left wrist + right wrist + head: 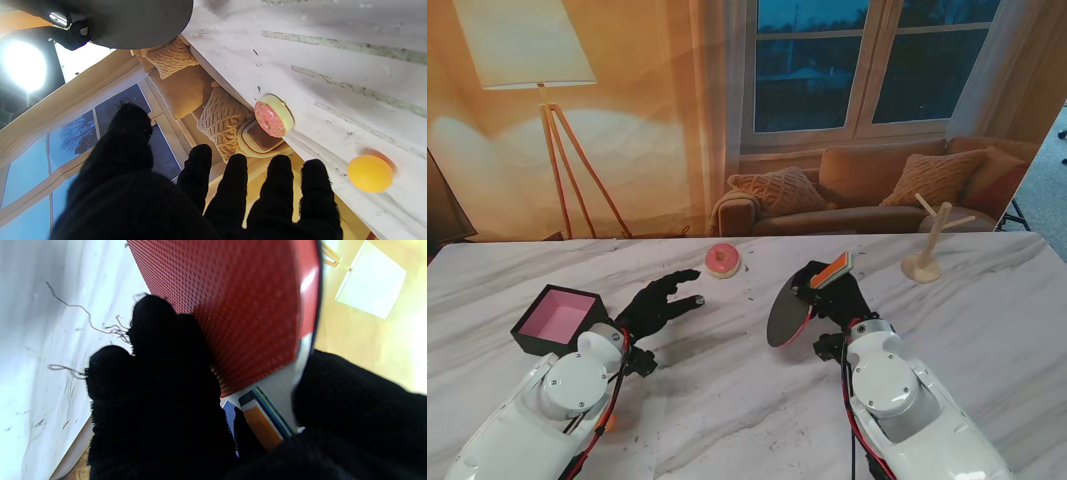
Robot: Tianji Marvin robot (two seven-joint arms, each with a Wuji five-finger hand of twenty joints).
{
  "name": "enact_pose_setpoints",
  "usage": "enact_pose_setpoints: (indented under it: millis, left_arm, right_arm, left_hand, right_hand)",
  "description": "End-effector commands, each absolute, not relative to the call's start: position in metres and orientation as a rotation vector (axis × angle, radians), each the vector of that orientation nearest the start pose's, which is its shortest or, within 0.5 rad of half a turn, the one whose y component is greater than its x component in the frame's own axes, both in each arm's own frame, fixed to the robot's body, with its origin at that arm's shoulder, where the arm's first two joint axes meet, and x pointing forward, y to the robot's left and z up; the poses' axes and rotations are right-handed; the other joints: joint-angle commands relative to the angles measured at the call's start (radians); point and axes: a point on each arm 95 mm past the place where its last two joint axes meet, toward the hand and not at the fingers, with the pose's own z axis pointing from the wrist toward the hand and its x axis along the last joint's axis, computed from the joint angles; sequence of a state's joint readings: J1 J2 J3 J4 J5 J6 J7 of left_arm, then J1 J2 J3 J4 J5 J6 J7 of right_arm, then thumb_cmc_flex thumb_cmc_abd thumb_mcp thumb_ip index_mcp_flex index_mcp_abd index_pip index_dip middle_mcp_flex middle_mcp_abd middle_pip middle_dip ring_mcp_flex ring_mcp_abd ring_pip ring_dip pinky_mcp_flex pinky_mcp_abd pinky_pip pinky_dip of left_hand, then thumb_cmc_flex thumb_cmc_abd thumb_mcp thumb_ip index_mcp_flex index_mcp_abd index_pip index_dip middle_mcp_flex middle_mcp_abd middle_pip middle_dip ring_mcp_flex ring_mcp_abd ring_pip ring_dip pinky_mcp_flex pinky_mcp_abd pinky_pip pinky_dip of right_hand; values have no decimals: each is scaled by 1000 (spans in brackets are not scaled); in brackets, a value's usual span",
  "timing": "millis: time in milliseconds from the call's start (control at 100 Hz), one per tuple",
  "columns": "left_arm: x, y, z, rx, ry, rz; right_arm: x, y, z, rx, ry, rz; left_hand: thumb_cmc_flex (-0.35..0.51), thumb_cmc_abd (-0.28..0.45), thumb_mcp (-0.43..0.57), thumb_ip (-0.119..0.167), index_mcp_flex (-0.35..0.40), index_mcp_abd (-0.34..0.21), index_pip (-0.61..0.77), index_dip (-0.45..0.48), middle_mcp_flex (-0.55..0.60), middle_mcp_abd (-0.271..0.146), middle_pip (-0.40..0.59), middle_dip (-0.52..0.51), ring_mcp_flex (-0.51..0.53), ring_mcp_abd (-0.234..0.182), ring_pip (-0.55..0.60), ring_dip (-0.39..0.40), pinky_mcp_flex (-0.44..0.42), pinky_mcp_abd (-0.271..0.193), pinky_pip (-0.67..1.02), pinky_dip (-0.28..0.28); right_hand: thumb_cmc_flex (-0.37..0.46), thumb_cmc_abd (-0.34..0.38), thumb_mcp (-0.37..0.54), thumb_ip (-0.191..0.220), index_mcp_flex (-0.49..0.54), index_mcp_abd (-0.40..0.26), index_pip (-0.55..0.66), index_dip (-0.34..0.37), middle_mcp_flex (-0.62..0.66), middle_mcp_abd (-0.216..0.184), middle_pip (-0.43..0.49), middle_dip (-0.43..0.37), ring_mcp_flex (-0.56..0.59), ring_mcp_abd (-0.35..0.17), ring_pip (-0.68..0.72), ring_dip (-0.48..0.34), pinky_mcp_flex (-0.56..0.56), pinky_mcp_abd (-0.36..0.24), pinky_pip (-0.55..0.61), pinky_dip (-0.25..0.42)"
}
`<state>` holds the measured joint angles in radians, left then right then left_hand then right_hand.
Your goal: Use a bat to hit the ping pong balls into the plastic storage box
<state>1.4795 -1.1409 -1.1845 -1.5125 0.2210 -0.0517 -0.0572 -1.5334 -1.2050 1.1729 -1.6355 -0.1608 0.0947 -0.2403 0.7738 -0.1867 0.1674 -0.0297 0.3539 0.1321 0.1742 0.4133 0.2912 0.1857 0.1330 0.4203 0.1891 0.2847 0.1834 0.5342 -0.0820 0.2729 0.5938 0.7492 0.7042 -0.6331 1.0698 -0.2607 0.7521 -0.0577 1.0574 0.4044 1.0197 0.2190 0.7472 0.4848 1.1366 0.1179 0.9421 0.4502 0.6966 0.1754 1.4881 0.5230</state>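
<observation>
My right hand is shut on the bat's handle, at the middle of the table. The bat stands on edge, its dark face towards my left hand; the red pimpled face fills the right wrist view. My left hand hovers open, fingers spread, holding nothing. An orange ping pong ball lies on the table beyond the left fingertips; I cannot make it out in the stand view. The black storage box with its pink inside sits at the left, beside my left forearm.
A pink-iced doughnut lies near the table's far edge, between the two hands. A wooden peg stand stands at the far right. An orange spot peeks out beside my left forearm. The backdrop rises just behind the far edge.
</observation>
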Motion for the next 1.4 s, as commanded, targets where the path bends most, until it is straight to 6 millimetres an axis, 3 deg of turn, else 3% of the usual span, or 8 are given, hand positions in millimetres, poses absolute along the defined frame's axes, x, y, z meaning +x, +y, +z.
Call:
enact_pose_setpoints:
  millis: [0,230,240,260,580,720,1070,1390]
  left_arm:
    - [423,-12,-325,-1927,1141,-1957]
    - [430,-2,-318,-1884,1177,-1913]
    - [431,-1,-318,-1882,1179,-1910]
    - [432,0,-318,-1878,1183,-1904]
    - [447,14,-319,-1849,1217,-1803]
    - [454,19,-320,-1829,1231,-1760]
    - [476,29,-325,-1770,1297,-1654]
    - [493,29,-340,-1733,1358,-1521]
  right_arm:
    - [409,45,-299,-2281,-785,-2361]
    - [407,60,-296,-2246,-753,-2321]
    - [407,61,-295,-2244,-753,-2321]
    - [407,62,-295,-2239,-752,-2320]
    - [404,80,-289,-2195,-681,-2282]
    - [401,85,-289,-2174,-692,-2265]
    - [394,94,-293,-2156,-718,-2216]
    - [388,97,-296,-2152,-708,-2187]
  left_hand:
    - [27,8,-29,14,34,-22,-1,-6,33,3,-6,5,21,5,4,9,-9,-5,3,22]
    - [41,-16,2,16,71,-35,23,4,36,-8,4,14,16,-1,11,14,-6,-7,26,26]
    - [0,-36,88,10,75,-36,34,8,35,-11,5,18,14,-3,13,13,-9,-7,41,12]
    - [-9,-43,111,8,80,-37,38,9,36,-12,7,19,14,-4,14,13,-8,-8,47,10]
    - [-29,-98,272,6,115,-40,71,14,33,-26,48,27,-2,-19,25,14,-7,-17,88,11]
    - [-50,-121,354,0,109,-43,87,15,21,-34,66,22,-22,-34,16,-2,-8,-27,21,-27]
    - [-63,-166,464,-6,27,-65,82,6,-83,-77,57,-15,-73,-66,-23,-43,-15,-36,-80,-10]
    - [-72,-200,526,-11,-43,-79,80,-3,-131,-81,44,-12,-73,-53,29,4,-2,-25,84,57]
  right_hand:
    - [89,84,41,-8,51,45,20,-5,24,-35,25,-8,22,-54,-17,-14,0,-18,22,-16]
    - [105,100,25,-4,45,36,22,-4,14,-42,25,-9,11,-60,-23,-14,-9,-25,15,-20]
    - [106,100,25,-4,45,36,23,-3,14,-43,25,-9,10,-61,-23,-14,-9,-25,14,-20]
    - [106,101,24,-4,45,36,23,-3,14,-43,25,-9,10,-61,-23,-14,-9,-25,14,-20]
    - [117,110,11,1,43,25,30,-1,7,-51,27,-8,2,-69,-26,-13,-15,-34,8,-23]
    - [118,114,6,2,42,20,31,-1,5,-55,27,-8,-2,-71,-28,-13,-18,-37,4,-24]
    - [118,116,1,4,42,14,33,0,0,-60,25,-7,-9,-72,-29,-11,-28,-40,0,-23]
    - [115,119,0,3,40,14,33,-1,-2,-63,25,-5,-15,-73,-27,-8,-35,-42,2,-19]
